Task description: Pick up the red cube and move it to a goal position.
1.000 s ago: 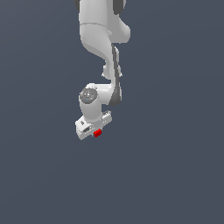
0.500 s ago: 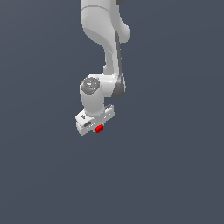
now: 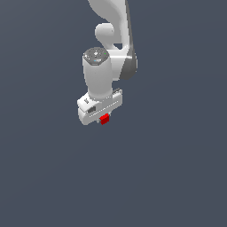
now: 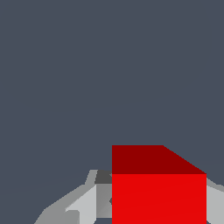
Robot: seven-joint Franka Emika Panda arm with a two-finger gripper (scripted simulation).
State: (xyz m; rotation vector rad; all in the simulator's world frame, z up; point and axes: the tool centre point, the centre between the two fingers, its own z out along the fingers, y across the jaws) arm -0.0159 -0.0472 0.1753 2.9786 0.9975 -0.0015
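The red cube hangs just under the white hand of the arm in the exterior view, a little below the middle of the picture. My gripper is shut on it, and most of the cube shows below the hand. In the wrist view the red cube fills the near edge, with grey fingers pressed against its sides. Its darker face and a brighter face both show. No goal marker shows in either view.
Only a plain dark grey-blue background lies around and below the arm in both views. No other objects, containers or edges show.
The arm has carried the cube upward and toward the exterior view's right. The hand has come nearer the camera, so it looks bigger and higher in the picture. The cube stays gripped.
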